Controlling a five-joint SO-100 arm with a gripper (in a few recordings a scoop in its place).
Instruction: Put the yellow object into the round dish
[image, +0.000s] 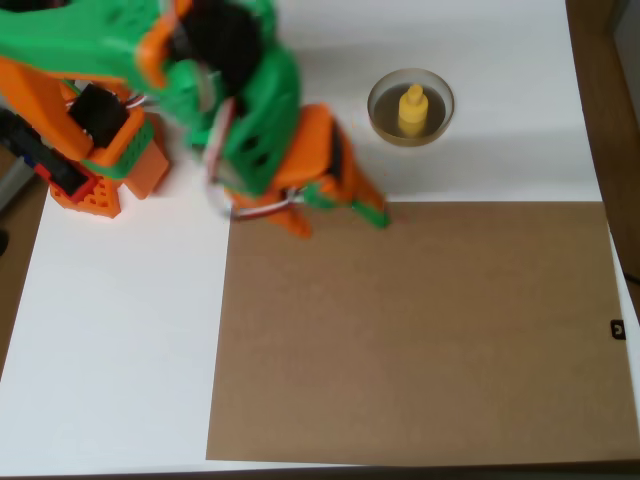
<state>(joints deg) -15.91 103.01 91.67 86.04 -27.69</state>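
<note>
In the overhead view, the yellow object (412, 108) stands upright inside the round dish (379, 113), knob on top, its wider base on the dark glossy floor of the dish. The dish sits on the white table (120, 340) near the top of the picture, right of centre, just above the far edge of a large brown cardboard sheet (420, 330) that covers the lower right of the table. Judging by this, your task looks done: the piece is already in the dish and nothing holds it.

The piece looks like hard, smooth plastic, so you can expect it to be light, stiff and a little slippery, and not fragile. If you had to lift it again, the narrow knob is the natural place to pinch; the base is wider and sits low behind the tan-gold rim, harder to reach.

The green and orange arm (240, 100) stretches from its orange base (100, 170) at the upper left toward the centre, blurred as if moving. Its gripper (335, 208) lies down and to the left of the dish, apart from it, tips pointing toward the lower right over the edge of the cardboard. It carries nothing; the blur keeps you from telling whether the jaws are parted or closed
</note>
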